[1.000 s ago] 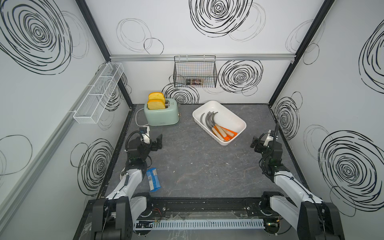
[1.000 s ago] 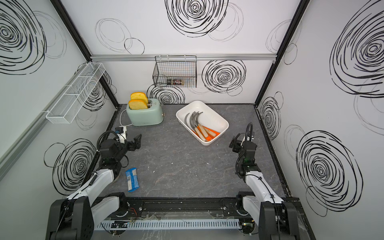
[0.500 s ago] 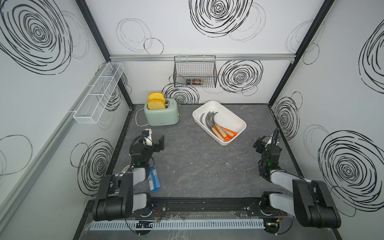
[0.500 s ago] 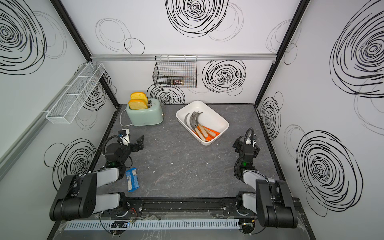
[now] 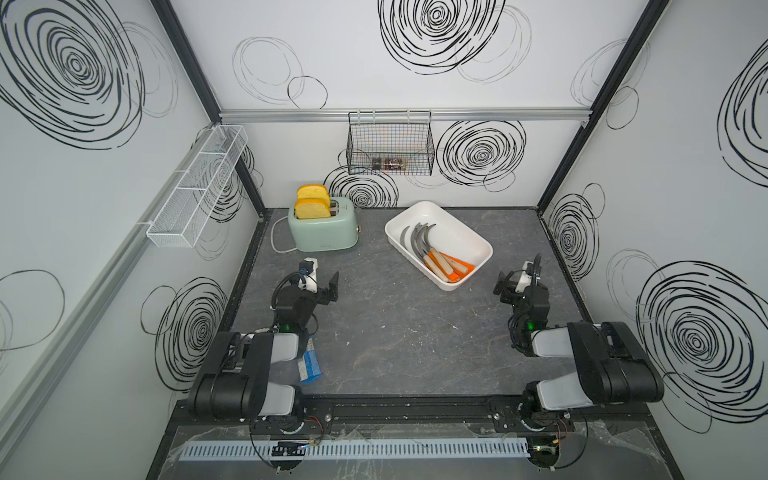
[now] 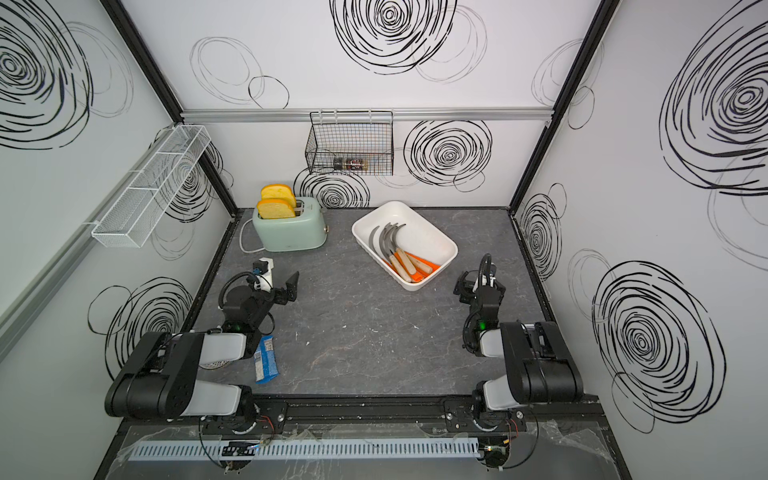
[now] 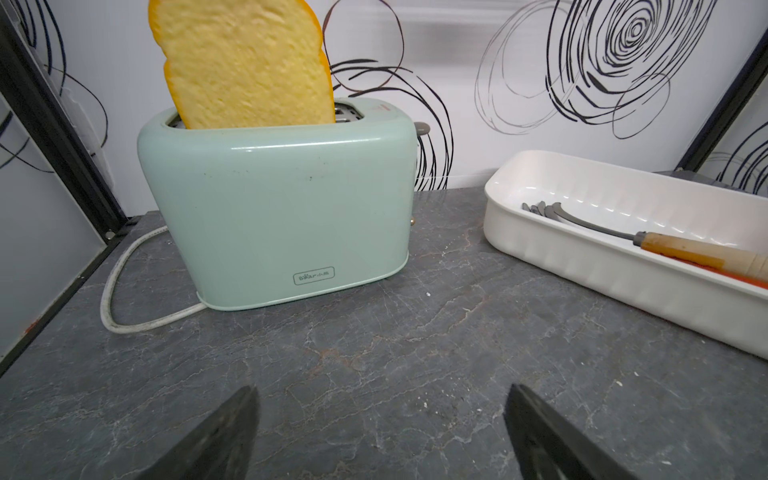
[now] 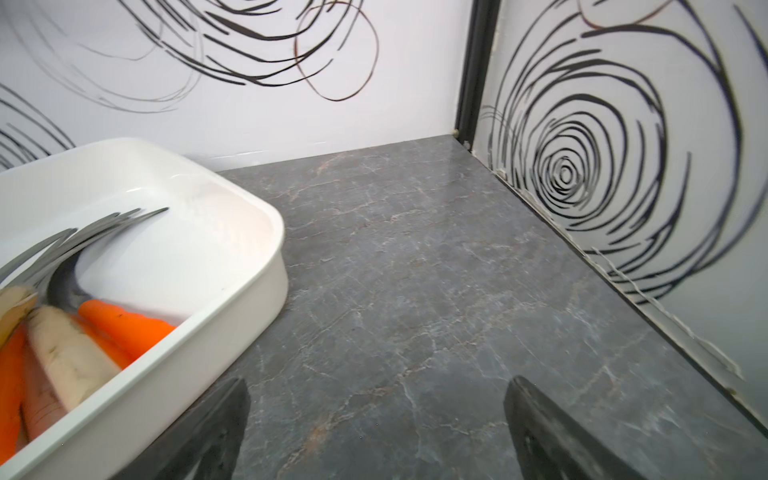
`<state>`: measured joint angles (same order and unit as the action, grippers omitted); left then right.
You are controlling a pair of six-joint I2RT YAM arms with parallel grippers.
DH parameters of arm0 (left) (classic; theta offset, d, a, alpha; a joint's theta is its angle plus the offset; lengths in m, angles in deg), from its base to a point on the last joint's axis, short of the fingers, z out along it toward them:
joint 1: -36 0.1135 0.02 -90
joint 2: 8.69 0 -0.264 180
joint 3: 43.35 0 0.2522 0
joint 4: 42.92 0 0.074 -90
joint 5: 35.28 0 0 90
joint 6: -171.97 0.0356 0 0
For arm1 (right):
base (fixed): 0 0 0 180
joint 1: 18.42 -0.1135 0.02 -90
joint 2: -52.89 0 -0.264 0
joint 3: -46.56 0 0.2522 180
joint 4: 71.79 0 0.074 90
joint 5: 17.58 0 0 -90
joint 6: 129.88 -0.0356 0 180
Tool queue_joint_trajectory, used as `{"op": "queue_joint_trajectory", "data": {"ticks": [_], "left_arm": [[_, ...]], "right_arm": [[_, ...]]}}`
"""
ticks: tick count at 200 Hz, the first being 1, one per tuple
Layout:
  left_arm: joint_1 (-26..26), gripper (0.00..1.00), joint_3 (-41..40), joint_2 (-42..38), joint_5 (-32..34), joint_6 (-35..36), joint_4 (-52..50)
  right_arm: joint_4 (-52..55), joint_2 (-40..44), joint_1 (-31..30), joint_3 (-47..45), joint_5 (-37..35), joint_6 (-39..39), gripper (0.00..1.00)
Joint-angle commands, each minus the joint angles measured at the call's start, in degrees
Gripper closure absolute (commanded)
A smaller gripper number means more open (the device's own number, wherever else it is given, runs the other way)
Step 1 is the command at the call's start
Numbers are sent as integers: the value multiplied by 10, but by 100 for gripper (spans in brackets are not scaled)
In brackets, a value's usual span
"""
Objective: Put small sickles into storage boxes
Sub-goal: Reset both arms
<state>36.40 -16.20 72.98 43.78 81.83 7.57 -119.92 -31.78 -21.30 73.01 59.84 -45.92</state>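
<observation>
The white storage box (image 5: 455, 237) (image 6: 419, 235) stands diagonally at the back, right of centre. Several small sickles (image 5: 419, 245) (image 6: 388, 245) lie inside it, grey blades towards the back wall, wooden and orange handles towards the front. My left gripper (image 5: 324, 286) (image 7: 380, 390) hovers low in front of the toaster, open and empty. My right gripper (image 5: 505, 286) (image 8: 377, 380) sits just right of the box's near corner, open and empty. The left wrist view shows the box (image 7: 623, 282) with a sickle (image 7: 681, 249). The right wrist view shows its corner (image 8: 199, 345) and handles (image 8: 62, 349).
A mint toaster (image 5: 324, 228) with two bread slices stands at the back left, its white cord trailing left. A blue packet (image 5: 311, 361) lies by the left arm's base. A black wire basket (image 5: 390, 145) hangs on the back wall, a white mesh rack (image 5: 195, 191) on the left wall.
Both elbows have shifted forward, and the grippers slightly inward. Both grippers remain open and empty, and the box and sickles have not moved.
</observation>
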Motion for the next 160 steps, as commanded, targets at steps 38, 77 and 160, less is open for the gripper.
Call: {"op": "queue_joint_trajectory", "data": {"ticks": [38, 77, 160], "left_arm": [[-1, 4, -22, 23, 6, 10, 106], [-1, 4, -23, 24, 6, 10, 109], [-1, 4, -23, 24, 6, 9, 109]], "right_arm": [[-25, -3, 16, 17, 46, 19, 2], [-25, -2, 16, 17, 46, 18, 2], [-25, -2, 16, 16, 46, 18, 2]]}}
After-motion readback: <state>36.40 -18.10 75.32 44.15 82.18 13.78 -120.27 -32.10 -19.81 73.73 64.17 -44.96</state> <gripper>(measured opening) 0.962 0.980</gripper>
